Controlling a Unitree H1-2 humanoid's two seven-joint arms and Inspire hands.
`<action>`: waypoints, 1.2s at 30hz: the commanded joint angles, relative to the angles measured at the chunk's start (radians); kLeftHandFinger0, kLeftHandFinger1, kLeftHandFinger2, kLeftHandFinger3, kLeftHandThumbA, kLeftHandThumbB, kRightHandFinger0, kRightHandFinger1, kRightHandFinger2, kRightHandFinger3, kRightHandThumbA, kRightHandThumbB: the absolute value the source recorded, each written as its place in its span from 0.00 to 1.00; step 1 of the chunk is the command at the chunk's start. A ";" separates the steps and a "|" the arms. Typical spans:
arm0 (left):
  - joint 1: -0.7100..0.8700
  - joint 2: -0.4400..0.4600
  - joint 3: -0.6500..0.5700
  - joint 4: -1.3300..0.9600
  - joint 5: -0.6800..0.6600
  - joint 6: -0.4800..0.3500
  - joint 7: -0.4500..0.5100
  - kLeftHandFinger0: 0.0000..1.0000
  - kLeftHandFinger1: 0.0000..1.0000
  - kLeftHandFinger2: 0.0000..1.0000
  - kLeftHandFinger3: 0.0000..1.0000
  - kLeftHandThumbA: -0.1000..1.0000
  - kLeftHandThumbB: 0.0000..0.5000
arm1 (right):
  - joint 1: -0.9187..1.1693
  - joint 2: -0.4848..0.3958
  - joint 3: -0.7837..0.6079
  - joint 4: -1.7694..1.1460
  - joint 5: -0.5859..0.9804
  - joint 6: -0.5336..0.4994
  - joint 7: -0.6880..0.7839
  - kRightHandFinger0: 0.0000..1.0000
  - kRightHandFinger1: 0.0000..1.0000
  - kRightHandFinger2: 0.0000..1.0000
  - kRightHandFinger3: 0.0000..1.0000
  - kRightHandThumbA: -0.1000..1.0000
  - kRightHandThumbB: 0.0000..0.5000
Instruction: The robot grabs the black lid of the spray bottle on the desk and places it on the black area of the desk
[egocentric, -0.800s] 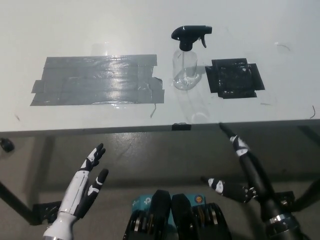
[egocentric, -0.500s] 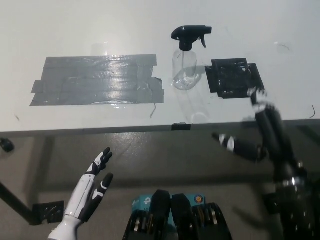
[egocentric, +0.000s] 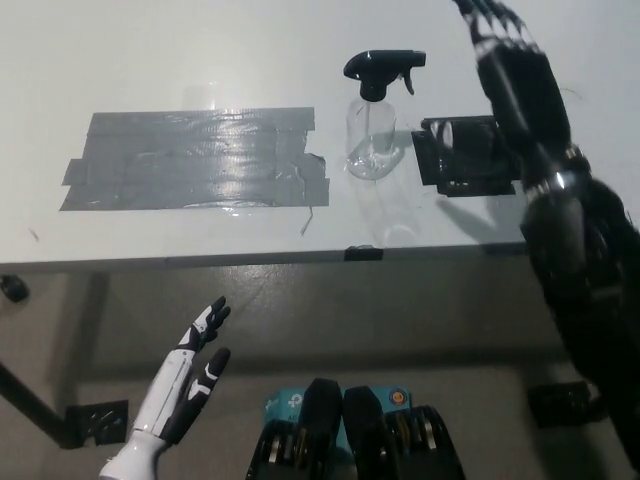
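Right robot hand (egocentric: 505, 75) raised over desk | open | black lid (egocentric: 383, 68) left of it

We've got the spray bottle (egocentric: 372, 138) standing mid-bench (egocentric: 200, 50), lid (egocentric: 381, 72) on top. Big tape patch (egocentric: 195, 160) to its left, small patch (egocentric: 465, 155) just to its right. Our right hand (egocentric: 510, 75) sits over that small patch; left hand (egocentric: 185, 385) below the bench's front edge.
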 joint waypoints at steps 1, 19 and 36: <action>-0.018 0.011 -0.005 -0.008 0.012 -0.039 -0.003 1.00 1.00 1.00 1.00 1.00 0.24 | -0.126 -0.013 0.052 0.082 -0.107 0.081 0.033 1.00 1.00 1.00 1.00 1.00 1.00; -0.034 0.015 -0.016 -0.021 0.069 -0.026 0.000 1.00 1.00 1.00 1.00 1.00 0.27 | -0.357 0.047 0.171 0.554 -0.100 0.088 -0.054 1.00 1.00 1.00 1.00 1.00 1.00; -0.044 0.011 -0.013 -0.051 0.071 0.012 -0.016 1.00 1.00 1.00 1.00 1.00 0.30 | -0.388 0.091 0.183 0.624 -0.081 0.099 -0.071 1.00 1.00 1.00 1.00 1.00 1.00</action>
